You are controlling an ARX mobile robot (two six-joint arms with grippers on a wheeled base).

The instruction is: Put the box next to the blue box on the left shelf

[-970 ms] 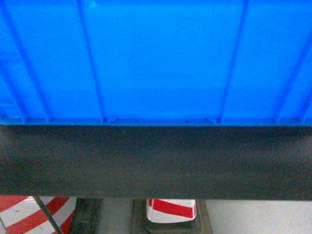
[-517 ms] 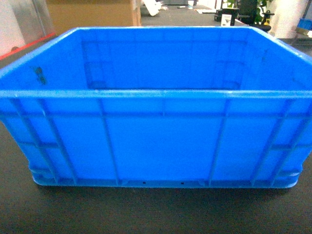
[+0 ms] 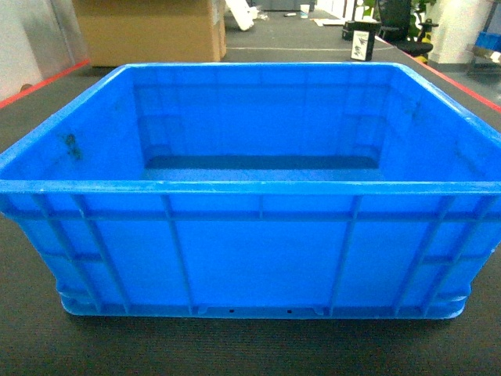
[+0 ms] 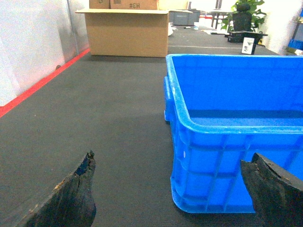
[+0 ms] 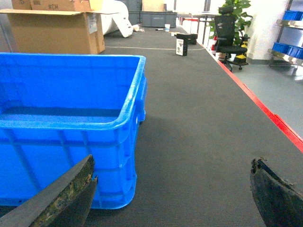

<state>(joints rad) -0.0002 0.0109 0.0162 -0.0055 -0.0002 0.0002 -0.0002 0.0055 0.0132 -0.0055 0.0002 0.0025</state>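
Note:
The box (image 3: 250,258) is a large bright blue open-top crate with ribbed sides, standing empty on dark carpet and filling the head view. In the left wrist view my left gripper (image 4: 172,157) is open, its dark fingers (image 4: 75,198) straddling the box's near left corner (image 4: 222,156) without touching it. The right wrist view shows my right gripper (image 5: 173,160) open as well, level with the box's near right corner (image 5: 61,142), its left finger in front of the box wall. Neither gripper appears in the head view. The left shelf and the blue box on it are out of view.
A big cardboard carton (image 4: 128,30) stands behind the box, by a white wall (image 4: 33,42). Red floor lines (image 5: 265,113) edge the carpet on both sides. Farther back right are a small black item (image 5: 181,47), an office chair (image 5: 227,28) and a plant.
The head view went from a close look at the box's lower side wall to a higher look over its rim. Since half a second ago it shows more of the inside floor.

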